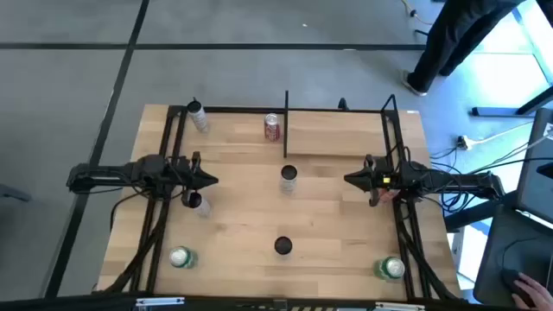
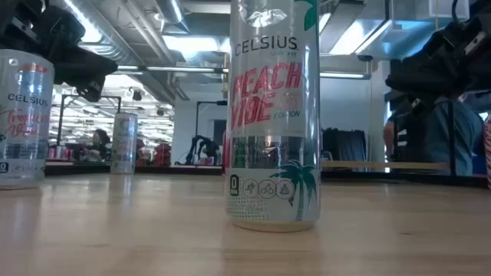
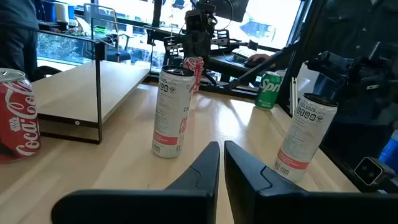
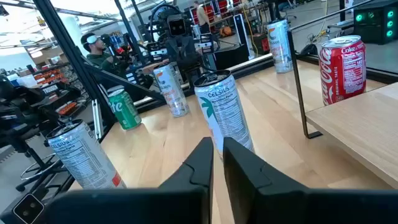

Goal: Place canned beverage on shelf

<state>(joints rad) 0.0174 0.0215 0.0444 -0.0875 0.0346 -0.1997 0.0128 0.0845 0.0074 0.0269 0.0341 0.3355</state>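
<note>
Shelf [image 1: 341, 134] empty, long axis across the table.

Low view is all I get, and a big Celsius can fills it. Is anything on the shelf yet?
Observer: No. The shelf is bare, and a red Coca-Cola can stands on the table beside it.
Operator: Are the grippers holding a can?
Observer: No. The left gripper and the right gripper are shut on nothing, facing a middle Celsius can between them.
Operator: Any green cans?
Observer: Yes. A left green can and a right green can stand near the front corners.
</note>
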